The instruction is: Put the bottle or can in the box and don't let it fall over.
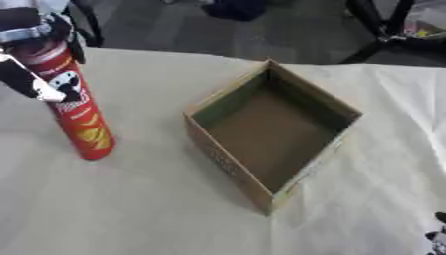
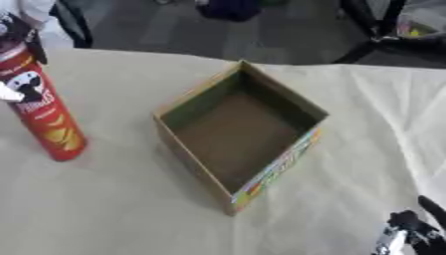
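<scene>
A tall red crisp can (image 1: 80,113) stands upright on the cloth at the left. My left hand (image 1: 35,55) is at its top, fingers curled round the upper part of the can. An open cardboard box (image 1: 272,130) with nothing in it sits in the middle, turned corner-on, to the right of the can. My right hand (image 2: 416,230) shows only partly at the lower right corner, away from the box.
A cream cloth (image 1: 131,209) covers the table, with wrinkles at the right. Beyond the far edge are dark floor, a chair leg (image 1: 87,25) and black stand legs (image 1: 383,30).
</scene>
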Robot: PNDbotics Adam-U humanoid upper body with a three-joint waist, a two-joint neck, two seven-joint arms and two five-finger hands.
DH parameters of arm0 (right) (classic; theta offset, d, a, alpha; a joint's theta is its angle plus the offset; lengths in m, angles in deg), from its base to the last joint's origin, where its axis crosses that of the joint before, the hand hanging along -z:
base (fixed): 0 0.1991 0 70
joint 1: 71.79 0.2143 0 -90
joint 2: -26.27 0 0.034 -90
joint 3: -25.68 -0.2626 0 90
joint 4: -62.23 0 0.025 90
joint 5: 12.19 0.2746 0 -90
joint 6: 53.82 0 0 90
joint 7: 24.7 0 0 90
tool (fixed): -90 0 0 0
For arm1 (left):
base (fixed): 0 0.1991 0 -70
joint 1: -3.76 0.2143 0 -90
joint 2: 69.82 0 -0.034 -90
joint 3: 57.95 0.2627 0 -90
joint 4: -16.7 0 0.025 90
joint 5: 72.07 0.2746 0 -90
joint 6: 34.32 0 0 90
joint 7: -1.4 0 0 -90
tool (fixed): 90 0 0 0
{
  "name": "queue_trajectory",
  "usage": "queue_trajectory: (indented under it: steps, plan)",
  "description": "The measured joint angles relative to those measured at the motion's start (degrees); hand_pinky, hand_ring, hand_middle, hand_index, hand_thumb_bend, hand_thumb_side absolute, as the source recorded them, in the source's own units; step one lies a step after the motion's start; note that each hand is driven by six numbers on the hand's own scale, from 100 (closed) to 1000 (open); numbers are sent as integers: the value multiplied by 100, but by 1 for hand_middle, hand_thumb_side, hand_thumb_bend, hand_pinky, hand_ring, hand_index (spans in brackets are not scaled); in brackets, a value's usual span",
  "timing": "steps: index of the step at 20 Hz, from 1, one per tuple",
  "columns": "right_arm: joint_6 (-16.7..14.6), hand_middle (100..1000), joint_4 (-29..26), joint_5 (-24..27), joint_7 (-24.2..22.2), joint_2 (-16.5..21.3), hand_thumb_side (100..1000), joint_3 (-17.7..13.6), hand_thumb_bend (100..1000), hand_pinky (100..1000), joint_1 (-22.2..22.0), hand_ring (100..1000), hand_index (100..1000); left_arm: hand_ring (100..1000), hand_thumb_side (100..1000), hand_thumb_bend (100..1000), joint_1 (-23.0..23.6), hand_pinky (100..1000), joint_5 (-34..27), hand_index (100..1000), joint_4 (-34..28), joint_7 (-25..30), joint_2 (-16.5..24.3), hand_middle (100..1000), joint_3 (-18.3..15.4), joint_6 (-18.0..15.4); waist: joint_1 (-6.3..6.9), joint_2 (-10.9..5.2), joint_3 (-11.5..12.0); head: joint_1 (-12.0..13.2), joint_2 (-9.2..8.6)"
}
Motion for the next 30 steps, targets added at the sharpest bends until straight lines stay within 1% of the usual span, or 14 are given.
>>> queue_trajectory:
  steps: [4,10,18,25,26,30]
  plan:
    - [-21,731,0,1,-10,4,643,0,100,375,-5,569,950,471,250,421,1,203,-77,208,-45,0,-30,114,0,0,1,-2,-6,-1,2]
    - [-32,731,0,3,-6,21,644,-16,100,377,-10,569,949,462,265,465,-26,181,-260,197,-119,27,-101,100,1,27,5,-5,-6,-5,3]
    - [-71,731,0,39,-9,102,645,-38,100,379,-38,569,949,439,267,472,-170,146,-414,187,-220,69,-125,100,1,69,62,-25,1,-21,11]
    - [-113,730,0,51,-7,157,645,-79,100,385,-61,569,947,435,265,481,-370,127,-636,183,-303,90,-132,100,3,90,118,-121,-2,-37,79]
    - [-118,730,0,51,-10,160,645,-89,100,386,-66,570,946,432,256,466,-410,119,-679,183,-325,94,-135,100,5,94,130,-136,-2,-39,90]
    - [-126,729,0,59,-11,219,642,-105,100,388,-109,570,945,430,245,475,-645,100,-919,182,-399,128,-259,100,51,128,148,-205,-14,-59,110]
